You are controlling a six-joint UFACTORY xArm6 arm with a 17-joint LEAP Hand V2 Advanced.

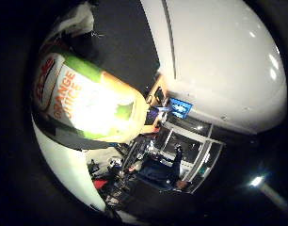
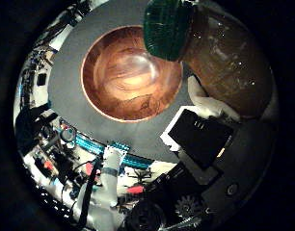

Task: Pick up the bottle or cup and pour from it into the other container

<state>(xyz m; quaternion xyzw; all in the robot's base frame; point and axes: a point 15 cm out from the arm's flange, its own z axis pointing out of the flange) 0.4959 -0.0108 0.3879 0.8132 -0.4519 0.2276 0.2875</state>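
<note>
Hand [image 2: 200, 139] is wrapped round the bottle [image 2: 224, 62], which sits tipped right up against the palm, green cap [image 2: 167, 30] hanging over the rim of the wooden bowl [image 2: 130, 72]. Bowl's mid-bench [image 2: 70, 91], on the dark round top.

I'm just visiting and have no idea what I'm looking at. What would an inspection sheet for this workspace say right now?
Surface: round dark grey table, bare around the bowl.
Job's things: wooden bowl on the table, looks empty; orange juice bottle with a green cap, held close to the palm and tipped with the cap over the bowl's rim. No liquid seen pouring.
Clutter: nothing seen on the table beside the bowl.
Hand: right hand, its white and black fingers curled round the bottle.
Cables: not reported.
Surroundings: a cluttered room beyond the table, with a lit blue screen; too small to detail.
</note>
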